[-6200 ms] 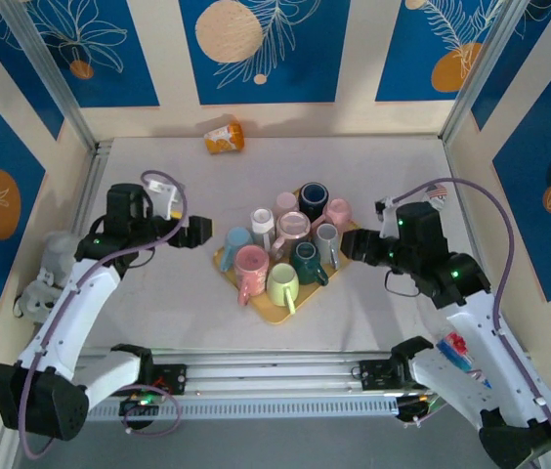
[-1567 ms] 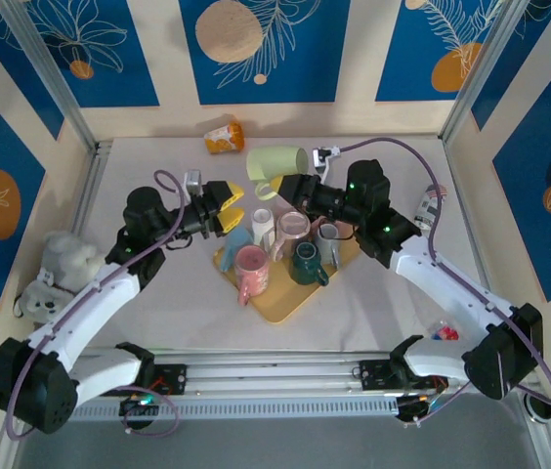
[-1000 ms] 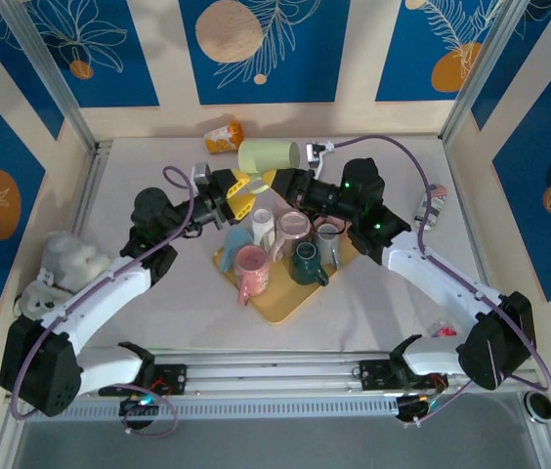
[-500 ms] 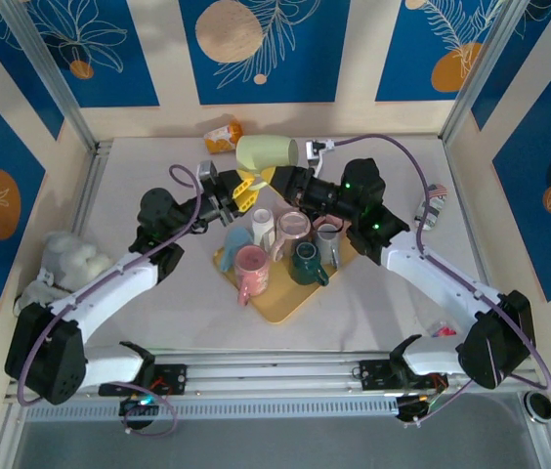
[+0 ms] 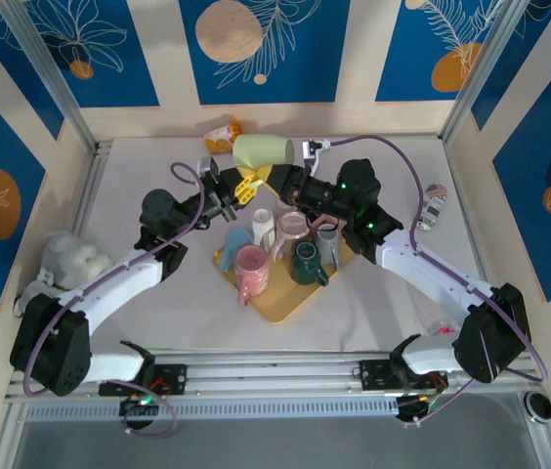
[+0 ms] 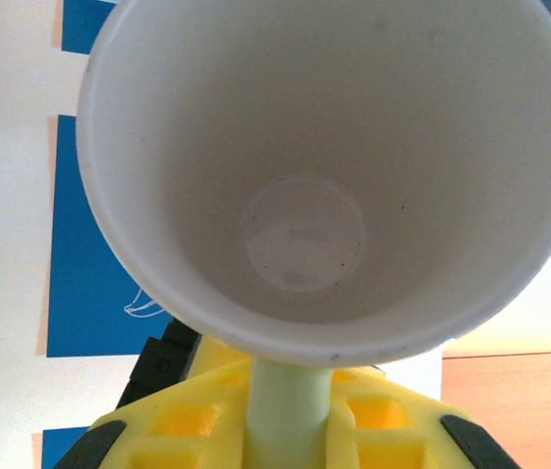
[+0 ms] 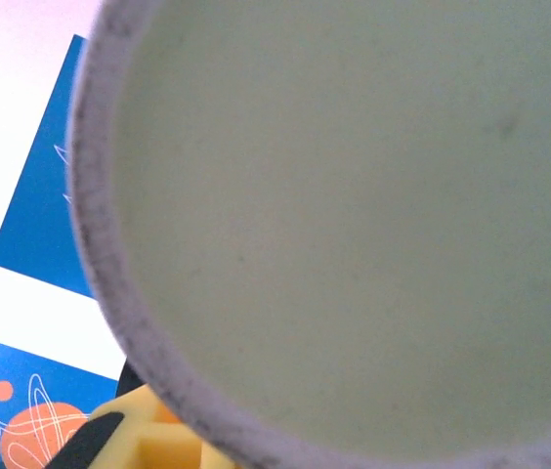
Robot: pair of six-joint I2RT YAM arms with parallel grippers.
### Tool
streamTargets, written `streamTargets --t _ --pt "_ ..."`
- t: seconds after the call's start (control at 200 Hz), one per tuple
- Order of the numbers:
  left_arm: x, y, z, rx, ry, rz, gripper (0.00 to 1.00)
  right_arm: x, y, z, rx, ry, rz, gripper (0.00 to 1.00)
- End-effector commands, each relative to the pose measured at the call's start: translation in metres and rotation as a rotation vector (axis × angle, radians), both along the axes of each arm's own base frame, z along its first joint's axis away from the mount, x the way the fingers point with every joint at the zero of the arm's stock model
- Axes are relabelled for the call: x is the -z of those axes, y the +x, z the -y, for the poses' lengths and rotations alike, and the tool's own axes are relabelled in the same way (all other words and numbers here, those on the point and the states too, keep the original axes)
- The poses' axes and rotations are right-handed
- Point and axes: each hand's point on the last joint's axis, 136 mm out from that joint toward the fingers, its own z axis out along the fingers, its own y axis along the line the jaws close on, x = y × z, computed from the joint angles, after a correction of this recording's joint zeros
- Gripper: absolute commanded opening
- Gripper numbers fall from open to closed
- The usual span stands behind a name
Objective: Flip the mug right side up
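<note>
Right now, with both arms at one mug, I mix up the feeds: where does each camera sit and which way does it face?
Top: above and behind the bases, looking down on table, tray, left arm, right arm and raised mug.
Left wrist: on the left arm, looking into the mug's mouth; its yellow fingers flank the handle.
Right wrist: on the right arm, facing the mug's base; a yellow finger at the bottom edge.
Shared: both wrists see one mug from opposite ends.

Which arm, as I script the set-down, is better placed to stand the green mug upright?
Left: its yellow fingers grip the pale green ceramic mug by the handle; the right fingers sit at the handle too, grip unclear.
</note>
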Motion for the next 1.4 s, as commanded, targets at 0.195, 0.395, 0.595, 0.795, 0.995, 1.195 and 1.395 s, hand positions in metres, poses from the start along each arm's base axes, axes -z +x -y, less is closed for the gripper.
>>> streamTargets --t 0.195,0.395,0.595,0.795,0.995,1.195,1.395 --pt "-0.045 -0.01 -0.003 -0.02 -0.067 0.2 0.0 -0.006 -0.01 0.016 0.073 -0.071 0.018 0.68" --pt "-0.054 -0.01 -0.004 -0.037 -0.027 0.294 0.0 0.008 -0.015 0.033 0.11 -0.19 -0.033 0.7" --pt "-0.04 -0.008 -0.003 -0.038 0.169 0.347 0.0 0.023 -0.03 0.064 0.174 -0.345 -0.023 0.67" --pt "-0.006 -0.011 -0.012 -0.05 0.555 0.419 0.0 0.033 -0.045 0.09 0.211 -0.49 0.028 0.65" --pt "0.012 -0.011 -0.03 -0.064 0.877 0.529 0.0 0.042 -0.054 0.099 0.179 -0.61 0.063 0.62" --pt "0.023 0.002 -0.051 -0.122 1.124 0.664 0.0 0.049 -0.059 0.096 0.113 -0.671 0.102 0.61" --pt "0.038 0.037 -0.074 -0.164 1.442 0.779 0.0 0.059 -0.063 0.082 0.018 -0.688 0.204 0.57"
